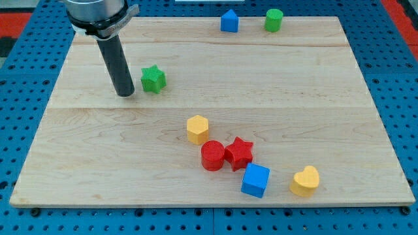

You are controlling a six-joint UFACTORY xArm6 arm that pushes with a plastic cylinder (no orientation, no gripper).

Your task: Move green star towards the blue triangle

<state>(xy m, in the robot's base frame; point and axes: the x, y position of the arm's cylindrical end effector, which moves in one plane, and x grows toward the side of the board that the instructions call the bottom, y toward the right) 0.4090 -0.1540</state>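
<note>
bright, even overhead light on the pale wooden table point(294, 85); soft short shadows, sharp focus, no glare.

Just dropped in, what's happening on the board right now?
My tip sits just to the view's left of the green star, close beside it; contact is hard to confirm. The blue triangle stands at the view's top, up and to the right of the star, next to a green cylinder. The star is not yet near the triangle. Other blocks cluster lower right.

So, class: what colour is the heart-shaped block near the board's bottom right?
Yellow: the heart block shows clearly in the camera view.
</note>
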